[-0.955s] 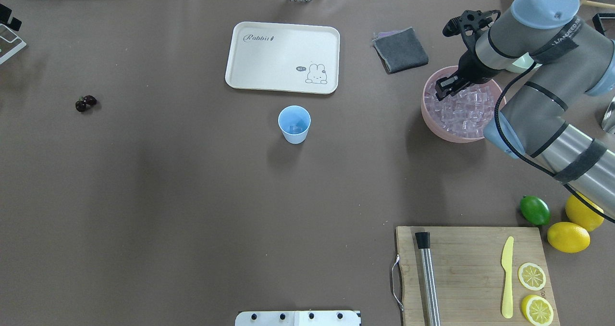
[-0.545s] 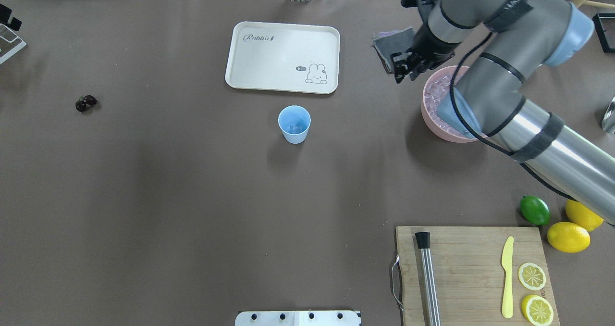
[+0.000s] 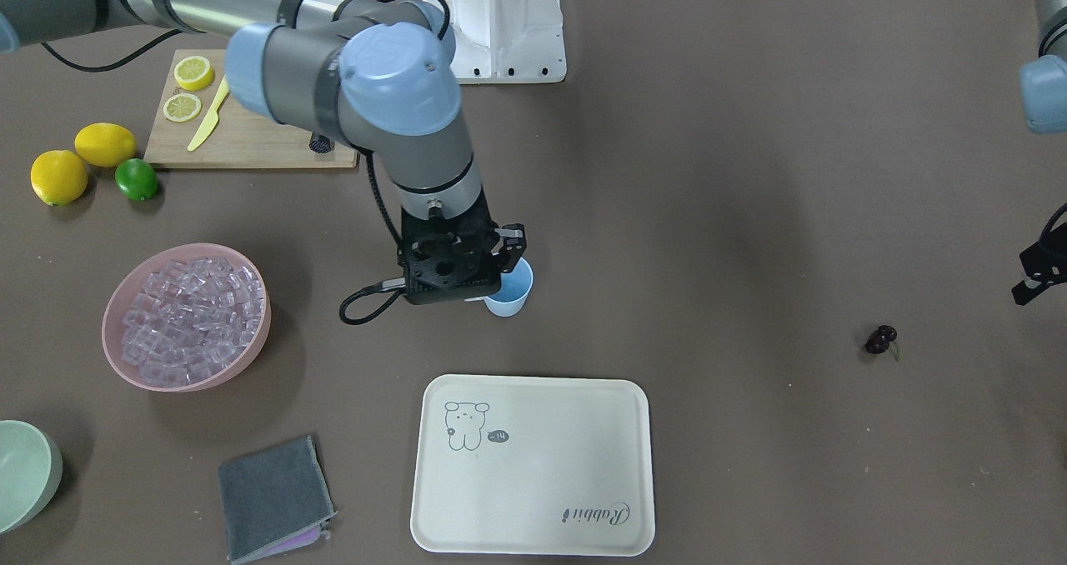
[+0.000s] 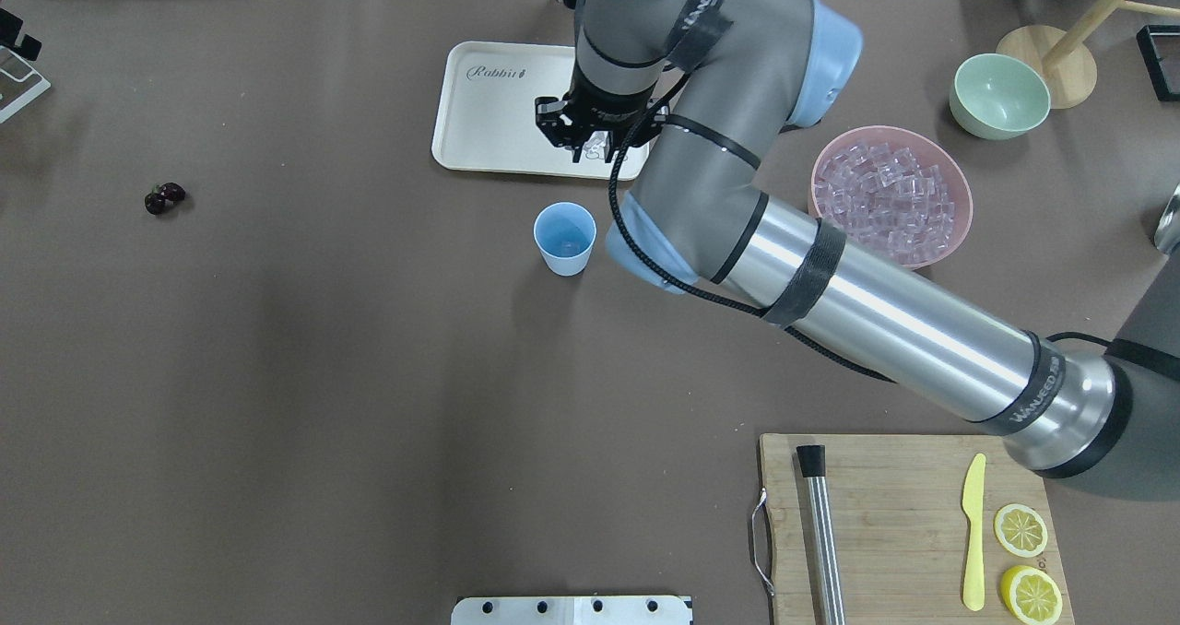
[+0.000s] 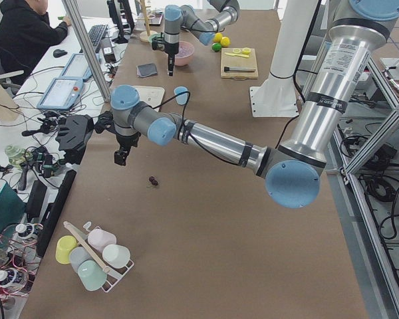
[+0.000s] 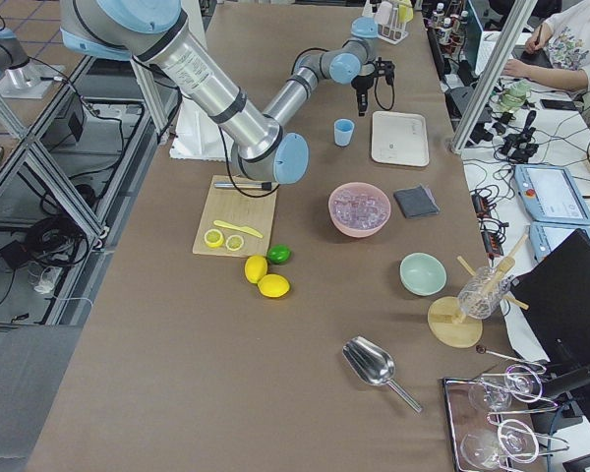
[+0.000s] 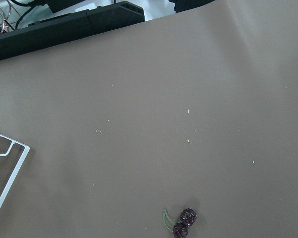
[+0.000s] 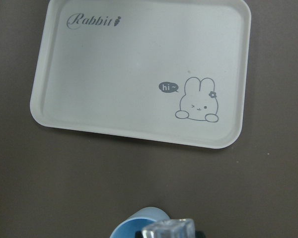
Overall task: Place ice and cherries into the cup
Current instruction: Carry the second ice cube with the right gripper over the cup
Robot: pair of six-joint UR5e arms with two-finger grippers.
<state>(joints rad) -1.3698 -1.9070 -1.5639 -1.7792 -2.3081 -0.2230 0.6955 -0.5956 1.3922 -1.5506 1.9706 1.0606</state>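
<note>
The right gripper (image 4: 593, 148) has its jaws clamped on one clear ice cube (image 8: 168, 228) and hangs just above the light-blue cup (image 4: 564, 238), which stands upright near the white tray (image 4: 498, 118). The cherries (image 4: 164, 198) lie on the table well apart from the cup, near the left gripper (image 3: 1036, 275); its jaws are apart. More ice (image 4: 885, 201) fills the pink bowl (image 4: 964, 203).

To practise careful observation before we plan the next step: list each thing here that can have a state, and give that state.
cup, upright
right gripper, shut on an ice cube over the cup
left gripper, open
cherries, lying loose, unheld
pink bowl, upright, full of ice
green bowl, upright, empty
</note>
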